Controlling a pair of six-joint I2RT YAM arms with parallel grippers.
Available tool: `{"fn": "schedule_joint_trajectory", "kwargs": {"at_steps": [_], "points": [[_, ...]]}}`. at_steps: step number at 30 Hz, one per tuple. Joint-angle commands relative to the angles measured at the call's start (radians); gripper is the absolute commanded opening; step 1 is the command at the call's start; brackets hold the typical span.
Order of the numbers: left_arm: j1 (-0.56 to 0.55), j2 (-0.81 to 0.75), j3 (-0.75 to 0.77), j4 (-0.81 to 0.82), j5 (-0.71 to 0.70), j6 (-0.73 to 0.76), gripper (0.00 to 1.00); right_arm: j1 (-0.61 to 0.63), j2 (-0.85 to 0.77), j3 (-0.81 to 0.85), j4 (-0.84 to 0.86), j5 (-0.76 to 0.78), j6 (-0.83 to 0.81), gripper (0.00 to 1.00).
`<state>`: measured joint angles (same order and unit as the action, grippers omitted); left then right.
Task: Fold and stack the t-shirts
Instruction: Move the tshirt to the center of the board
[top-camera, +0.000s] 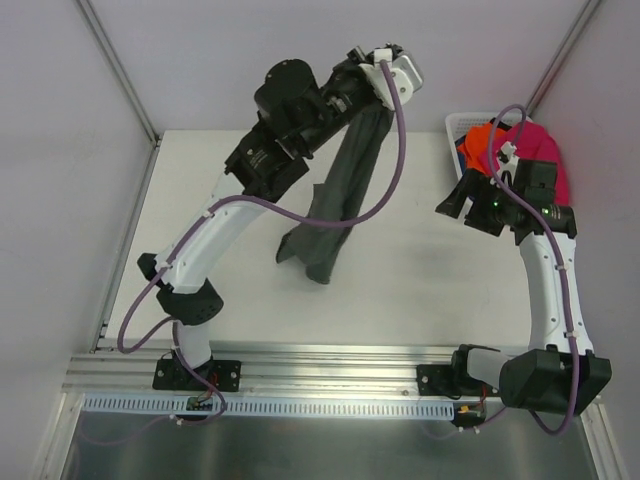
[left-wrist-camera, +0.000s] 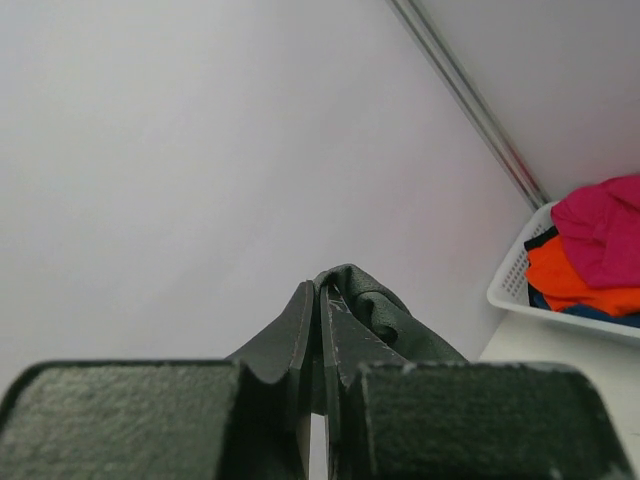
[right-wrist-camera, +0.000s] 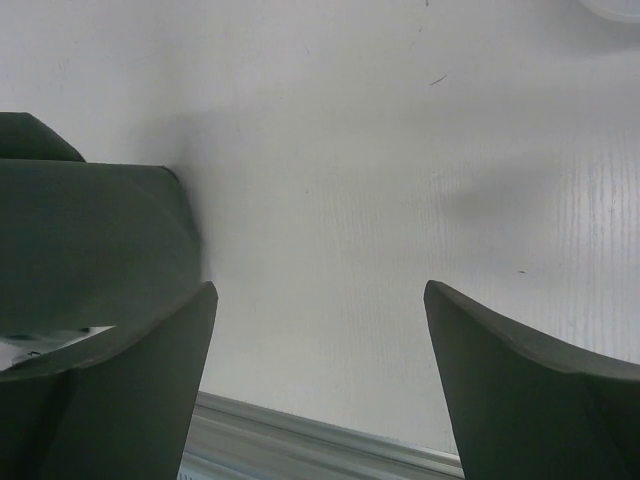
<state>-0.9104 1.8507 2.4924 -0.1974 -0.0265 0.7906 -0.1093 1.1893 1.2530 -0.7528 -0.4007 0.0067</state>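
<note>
A large dark grey-green t-shirt (top-camera: 335, 200) hangs in a long bunch from my raised left gripper (top-camera: 383, 70), and its lower end rests on the white table (top-camera: 420, 290). In the left wrist view the left gripper (left-wrist-camera: 322, 292) is shut on a fold of that shirt (left-wrist-camera: 395, 318). My right gripper (top-camera: 450, 203) hovers over the table to the right of the hanging shirt, apart from it. The right gripper (right-wrist-camera: 318, 290) is open with bare table between its fingers, and the dark shirt (right-wrist-camera: 90, 240) lies at the left of that view. Magenta (left-wrist-camera: 605, 225), orange (left-wrist-camera: 575, 280) and blue (left-wrist-camera: 600, 315) t-shirts are heaped together.
A white lattice basket (left-wrist-camera: 515, 280) at the table's back right corner (top-camera: 462, 125) holds the coloured shirts; my right arm partly covers it from above. A metal rail (top-camera: 330, 360) runs along the near table edge. Frame posts stand at both back corners.
</note>
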Motion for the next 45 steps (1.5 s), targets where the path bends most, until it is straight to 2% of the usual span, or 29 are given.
{"fn": "schedule_joint_trajectory", "kwargs": {"at_steps": [1,6,11,16,24,29,31,38,42,43,45], "points": [[-0.007,0.036,-0.003,0.141,-0.006,0.044,0.00,-0.013,-0.040,0.049,0.012,-0.012,-0.001,0.90],[0.031,0.080,-0.085,0.161,-0.033,0.009,0.00,-0.015,-0.065,0.039,-0.002,-0.021,0.001,0.90],[0.165,0.110,-0.203,0.145,-0.105,-0.063,0.00,-0.015,-0.073,0.029,-0.008,-0.055,0.025,0.90],[0.235,0.062,-0.432,0.139,-0.128,-0.054,0.00,-0.015,-0.076,0.013,-0.005,-0.059,0.033,0.90],[0.251,-0.177,-0.905,0.138,-0.128,-0.053,0.00,-0.015,-0.074,-0.035,-0.020,-0.020,0.003,0.90],[0.258,-0.333,-1.108,0.122,-0.138,-0.073,0.00,-0.015,-0.019,-0.055,-0.031,0.002,0.001,0.86],[0.268,-0.357,-1.148,0.090,-0.164,-0.089,0.00,-0.013,0.032,-0.050,-0.020,-0.018,-0.001,0.81],[0.283,-0.449,-1.225,0.052,-0.153,-0.131,0.00,-0.012,0.285,0.095,0.013,-0.024,0.004,0.79],[0.283,-0.403,-1.183,0.044,-0.138,-0.152,0.00,0.000,0.502,0.305,-0.003,-0.043,0.004,0.76],[0.283,-0.383,-1.169,0.042,-0.133,-0.160,0.00,0.011,0.547,0.419,-0.017,-0.046,0.001,0.75],[0.283,-0.360,-1.135,0.035,-0.125,-0.163,0.00,0.025,0.692,0.529,-0.028,-0.041,-0.036,0.73]]}}
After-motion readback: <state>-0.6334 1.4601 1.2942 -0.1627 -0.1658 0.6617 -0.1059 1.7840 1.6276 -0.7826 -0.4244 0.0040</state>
